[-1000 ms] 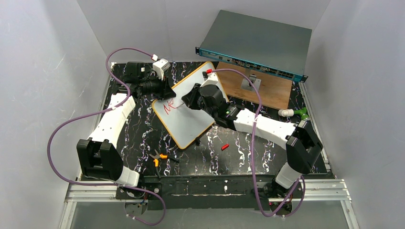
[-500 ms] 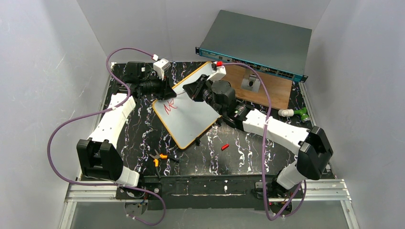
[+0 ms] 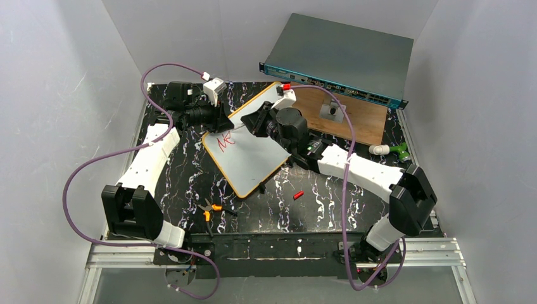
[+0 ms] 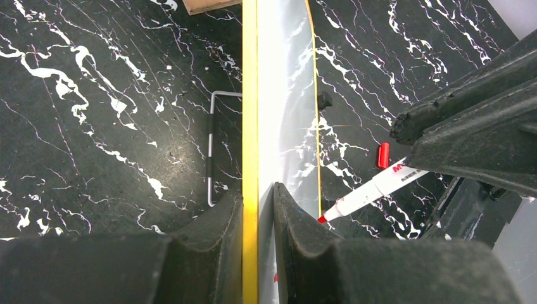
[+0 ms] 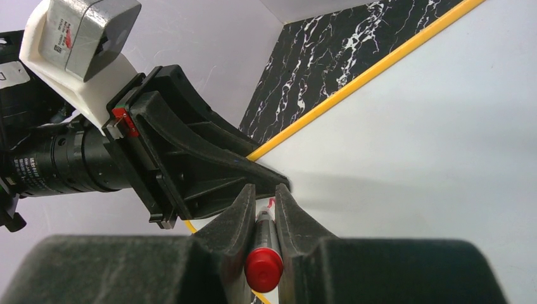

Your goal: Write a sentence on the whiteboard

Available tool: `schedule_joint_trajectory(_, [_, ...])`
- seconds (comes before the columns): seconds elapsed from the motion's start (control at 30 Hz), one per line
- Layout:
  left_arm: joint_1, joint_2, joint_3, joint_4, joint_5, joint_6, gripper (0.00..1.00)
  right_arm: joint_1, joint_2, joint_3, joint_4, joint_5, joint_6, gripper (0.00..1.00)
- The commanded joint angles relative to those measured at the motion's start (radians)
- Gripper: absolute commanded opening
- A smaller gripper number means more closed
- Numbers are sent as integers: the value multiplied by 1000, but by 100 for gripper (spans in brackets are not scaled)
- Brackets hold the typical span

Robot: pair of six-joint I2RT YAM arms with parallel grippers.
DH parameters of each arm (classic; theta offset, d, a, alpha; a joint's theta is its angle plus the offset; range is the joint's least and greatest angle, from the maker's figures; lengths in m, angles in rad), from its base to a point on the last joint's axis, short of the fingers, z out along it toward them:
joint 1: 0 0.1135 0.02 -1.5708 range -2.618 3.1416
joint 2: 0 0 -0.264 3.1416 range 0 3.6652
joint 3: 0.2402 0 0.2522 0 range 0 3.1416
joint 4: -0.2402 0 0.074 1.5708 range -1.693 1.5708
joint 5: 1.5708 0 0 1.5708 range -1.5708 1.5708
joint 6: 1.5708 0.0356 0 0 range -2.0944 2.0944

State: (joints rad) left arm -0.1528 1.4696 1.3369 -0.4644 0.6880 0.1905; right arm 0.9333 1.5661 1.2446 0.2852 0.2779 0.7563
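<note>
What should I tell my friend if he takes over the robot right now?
The left gripper is shut on the whiteboard, clamping its orange rim.
The right gripper is shut on the marker, tip close to the board.
Done: only a few red strokes of the sentence.
Left: write the rest. The red cap lies on the table.

- The whiteboard [image 3: 250, 158] sits mid-worktop [image 3: 183, 180].
- The left hand [image 4: 256, 193] pinches its left edge.
- The right hand [image 5: 263, 190], with the marker [image 4: 370, 190], is over the board.
- Pliers [image 3: 209, 209] and a cap [image 3: 298, 194] lie in front.
- A wooden board [image 3: 358, 120] lies behind, to the right.
</note>
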Motion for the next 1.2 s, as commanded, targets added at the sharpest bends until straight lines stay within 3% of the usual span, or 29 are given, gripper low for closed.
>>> schedule_joint_trajectory(0.0, [-2,-18,30,0,-54,81,0,-1,19,2,24,-5,1,1])
schedule_joint_trajectory(0.6, [-2,-27,24,-1,-58,87,0,-14,75,24,-13,16,25,1])
schedule_joint_trajectory(1.17, [-3,-34,22,-2,-55,87,0,-34,45,-53,-51,37,22,1])
